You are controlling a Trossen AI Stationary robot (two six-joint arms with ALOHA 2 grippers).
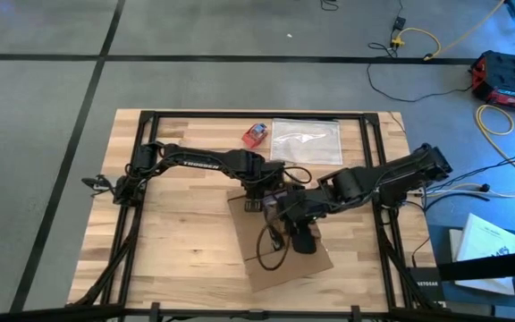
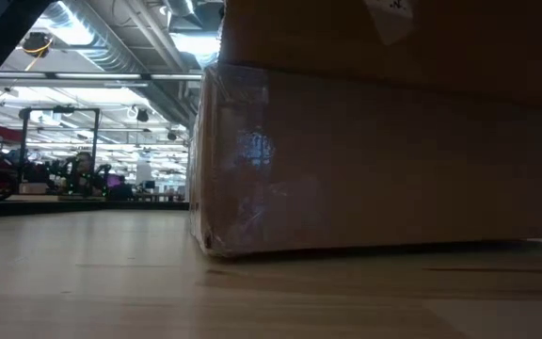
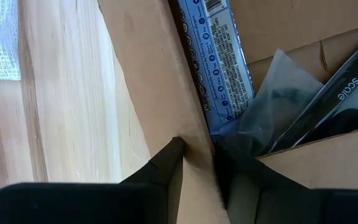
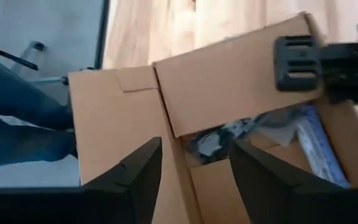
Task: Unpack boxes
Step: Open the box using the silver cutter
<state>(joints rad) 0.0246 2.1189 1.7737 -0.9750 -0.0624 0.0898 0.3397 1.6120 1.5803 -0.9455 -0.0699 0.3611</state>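
Observation:
The brown cardboard box (image 1: 280, 241) lies open on the wooden table and fills the low view (image 2: 374, 160) with its taped side. Inside it are a blue printed packet (image 3: 219, 62), a dark item in clear plastic (image 3: 347, 93) and crumpled film. My left gripper (image 1: 256, 204) is at the box's far left corner, shut on a cardboard flap (image 3: 194, 149). My right gripper (image 1: 300, 234) hangs over the middle of the box, pointing down at a slant. Its fingers (image 4: 194, 149) stand apart, with the box's flaps (image 4: 229, 81) below them. My left gripper pinches the box's cardboard flap (image 3: 194, 134) at its edge, one finger (image 3: 166, 165) on the table side and the other (image 3: 241, 180) on the box's inner side. The fingers come steeply from above. The box rests on the table.
A clear plastic bag (image 1: 304, 140) and a small red-and-blue object (image 1: 256, 134) lie at the table's far edge. Bare wood is free at the near left (image 1: 177, 250). Black frame rails (image 1: 378, 179) run round the table. Cables and a red case lie on the floor beyond.

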